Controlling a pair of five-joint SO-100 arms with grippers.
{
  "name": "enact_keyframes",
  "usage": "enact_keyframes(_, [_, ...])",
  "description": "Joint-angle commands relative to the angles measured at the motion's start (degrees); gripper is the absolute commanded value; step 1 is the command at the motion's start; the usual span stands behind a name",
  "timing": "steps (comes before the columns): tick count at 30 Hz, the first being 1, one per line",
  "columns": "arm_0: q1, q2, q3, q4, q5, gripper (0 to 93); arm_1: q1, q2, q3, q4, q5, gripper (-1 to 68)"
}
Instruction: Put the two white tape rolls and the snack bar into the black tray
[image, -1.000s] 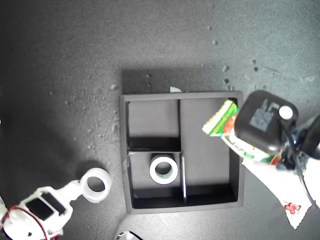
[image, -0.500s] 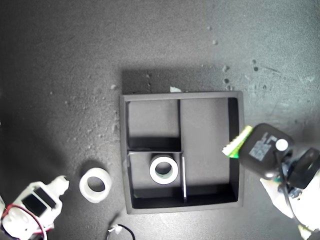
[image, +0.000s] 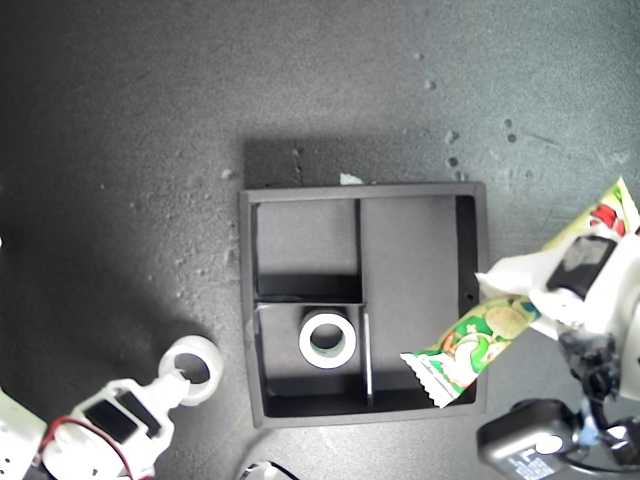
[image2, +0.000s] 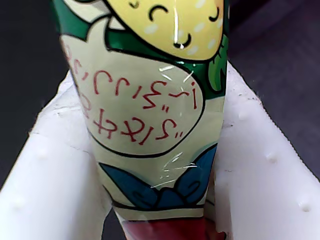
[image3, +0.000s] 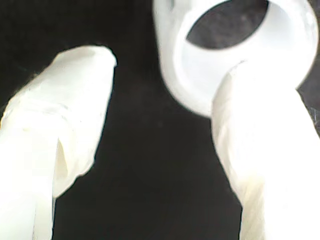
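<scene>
The exterior view is lit unevenly: the dark tabletop (image: 150, 120) is brighter toward the middle and dimmer at the corners. A shadow is cast beyond the far wall of the black tray (image: 363, 190). Glare streaks the snack bar (image2: 150, 100) wrapper. The second wrist view is blurred and overexposed.

Snack bar (image2: 150, 115) sits between my first gripper's (image2: 160, 200) jaws, one end over the tray (image: 300, 192). One tape roll (image3: 235, 55) lies just beyond my second gripper's (image3: 160, 80) jaws; other roll (image: 327, 339) in a small compartment.

The snack bar (image: 478, 341) wears a glossy printed film wrapper that glints in my first pincer (image2: 160, 165), whose fingers (image2: 50, 170) are matt white plastic. The black tray (image: 248, 300) looks matt; the counter (image: 120, 120) is dark, rough and speckled.
</scene>
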Motion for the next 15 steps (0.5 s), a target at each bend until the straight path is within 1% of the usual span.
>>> enact_keyframes(1, [-0.6, -3.0, -8.0, 3.7, -0.7, 15.7, 0.1, 2.4, -0.1, -1.8, -5.0, -0.9])
enact_keyframes(5, [-1.1, -5.7, -9.8, 4.6, -2.0, 16.3, -1.5, 2.4, -1.6, -3.9, -10.2, -0.9])
enact_keyframes(11, [-1.4, -8.6, -9.8, 5.5, -5.5, 16.8, -5.4, 2.4, -2.7, -6.4, -22.9, -0.9])
enact_keyframes(15, [-2.0, -11.1, -10.6, 5.5, -5.8, 17.2, -6.3, 2.3, -1.3, -9.7, -27.5, -0.9])
